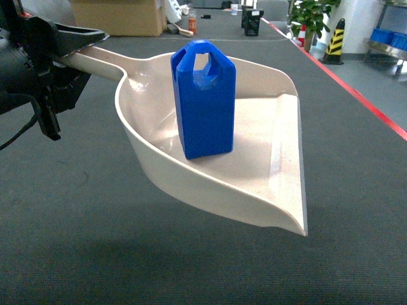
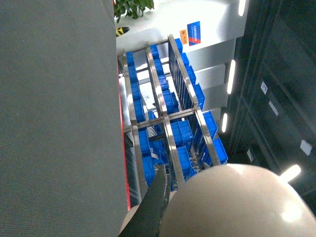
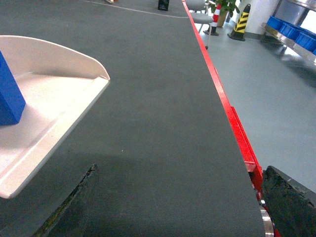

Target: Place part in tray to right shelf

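Blue part (image 1: 203, 101) upright in tray (image 1: 280, 184)

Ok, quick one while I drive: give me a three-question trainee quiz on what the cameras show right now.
1. True or false: the blue part lies on its side in the tray.
2. Which gripper carries the tray by its handle?
A. the left gripper
B. the right gripper
C. both together
3. Fill in: in the right wrist view, a strip of ____ colour borders the dark table top on its right side.

Key
1. False. The part stands upright in the tray, handle hole on top.
2. A. The tray's handle runs into the left gripper at the left of the head view; the right gripper's fingers are spread with nothing between them.
3. Red.
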`<state>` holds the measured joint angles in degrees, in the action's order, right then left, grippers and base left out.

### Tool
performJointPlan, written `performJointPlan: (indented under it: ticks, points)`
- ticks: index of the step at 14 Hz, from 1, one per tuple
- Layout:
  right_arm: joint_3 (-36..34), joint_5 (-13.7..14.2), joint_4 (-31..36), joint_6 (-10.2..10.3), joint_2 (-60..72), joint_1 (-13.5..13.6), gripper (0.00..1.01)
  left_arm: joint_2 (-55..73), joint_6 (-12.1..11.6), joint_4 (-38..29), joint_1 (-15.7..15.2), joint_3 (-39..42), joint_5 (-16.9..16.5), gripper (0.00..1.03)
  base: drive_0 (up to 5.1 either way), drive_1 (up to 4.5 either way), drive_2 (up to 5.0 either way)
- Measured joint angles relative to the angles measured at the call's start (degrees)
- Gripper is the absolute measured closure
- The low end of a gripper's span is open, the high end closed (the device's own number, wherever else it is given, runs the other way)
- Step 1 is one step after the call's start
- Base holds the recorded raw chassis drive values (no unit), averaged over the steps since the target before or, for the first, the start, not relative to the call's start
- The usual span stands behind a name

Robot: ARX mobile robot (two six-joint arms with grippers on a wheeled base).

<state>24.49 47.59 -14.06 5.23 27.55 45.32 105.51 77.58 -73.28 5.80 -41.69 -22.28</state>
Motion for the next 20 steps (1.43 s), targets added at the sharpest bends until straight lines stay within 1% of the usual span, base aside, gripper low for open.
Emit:
performJointPlan:
  ticks: [1, 7, 8, 9, 10, 11, 12, 13, 14, 15, 16, 17, 18, 19, 20]
  points:
    - [0.0, 0.0, 0.0, 0.3, 0.1, 0.0, 0.03, 0.1, 0.0, 0.0, 0.0, 0.0, 0.0, 0.89, 0.0, 0.0, 0.0]
    - [0.0, 0.0, 0.0, 0.3, 0.1, 0.0, 0.03, 0.1, 0.0, 0.0, 0.0, 0.0, 0.2, 0.89, 0.0, 0.0, 0.0]
    - [0.0, 0.0, 0.0, 0.3, 0.1, 0.0, 0.03, 0.1, -0.2, 0.6, 0.0, 0.0, 0.7, 0.89, 0.0, 0.0, 0.0]
    - [0.0, 0.0, 0.0, 0.3, 0.1, 0.0, 0.03, -3.1, -3.0, 13.2, 1.7, -1.1, 11.8, 0.89, 0.0, 0.0, 0.0]
    - [0.0, 0.0, 0.0, 0.3, 0.1, 0.0, 0.03, -4.4, -5.3, 17.0, 2.1, -1.9, 19.9, 0.89, 0.0, 0.0, 0.0]
    - [0.0, 0.0, 0.0, 0.3, 0.0, 0.0, 0.03, -4.7, -5.2, 17.8, 1.5, -3.3, 21.8, 0.89, 0.0, 0.0, 0.0]
    - [0.0, 0.0, 0.0, 0.3, 0.0, 0.0, 0.03, -4.7, -4.6, 14.6, 0.4, -3.8, 20.5, 0.89, 0.0, 0.0, 0.0]
    - [0.0, 0.0, 0.0, 0.3, 0.1, 0.0, 0.03, -4.7, -3.1, 12.7, -0.8, -4.4, 19.5, 0.89, 0.0, 0.0, 0.0]
    - [0.0, 0.0, 0.0, 0.3, 0.1, 0.0, 0.03, -4.5, -0.6, 10.3, -1.7, -4.6, 19.1, 0.89, 0.0, 0.0, 0.0]
    - [0.0, 0.0, 0.0, 0.3, 0.0, 0.0, 0.03, -4.3, 2.7, 6.4, -2.4, -4.6, 18.0, 0.89, 0.0, 0.0, 0.0]
    - [0.0, 0.0, 0.0, 0.3, 0.0, 0.0, 0.03, -4.3, 5.2, 5.2, -2.4, -5.1, 16.8, 0.89, 0.0, 0.0, 0.0]
    - [0.0, 0.0, 0.0, 0.4, 0.1, 0.0, 0.03, -4.4, 7.0, 4.3, -2.2, -5.5, 15.0, 0.89, 0.0, 0.0, 0.0]
    - [0.0, 0.0, 0.0, 0.3, 0.1, 0.0, 0.03, -5.0, 7.9, 6.4, -1.9, -5.5, 14.0, 0.89, 0.0, 0.0, 0.0]
    - [0.0, 0.0, 0.0, 0.4, 0.1, 0.0, 0.03, -5.4, 8.0, 6.4, -1.8, -4.5, 13.0, 0.89, 0.0, 0.0, 0.0]
    - [0.0, 0.0, 0.0, 0.4, 0.1, 0.0, 0.03, -6.3, 7.5, 7.0, -1.6, -3.0, 12.0, 0.89, 0.0, 0.0, 0.0]
